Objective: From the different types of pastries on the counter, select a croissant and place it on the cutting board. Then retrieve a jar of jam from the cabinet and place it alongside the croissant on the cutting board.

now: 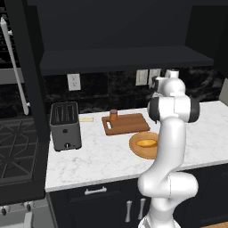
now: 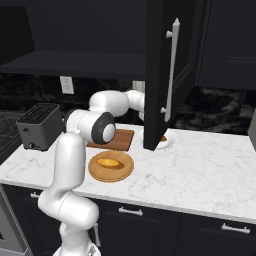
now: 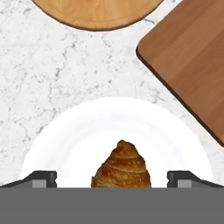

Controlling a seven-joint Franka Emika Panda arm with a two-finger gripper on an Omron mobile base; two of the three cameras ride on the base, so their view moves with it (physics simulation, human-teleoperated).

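- You are reaching for the croissant (image 3: 124, 168) lying on a white plate (image 3: 65, 140).
- Your gripper (image 3: 112, 179) is hanging released, fingertips straddling it.
- Next: descend, clench, carry to the cutting board (image 3: 192, 65).

The jaws stood wide apart over the white plate (image 3: 65, 144), one tip at 9 o'clock of the croissant (image 3: 124, 168) and one at 3, with bare plate between each tip and the pastry. At 12 o'clock lay open desk (image 3: 65, 65), then the round wooden plate (image 3: 94, 13). The board (image 3: 192, 65) bounded the 2 o'clock side. In the right base view the open cabinet door (image 2: 162, 75) hung just before the arm's wrist, crowding that side. The toaster (image 1: 65, 125) stood well clear.
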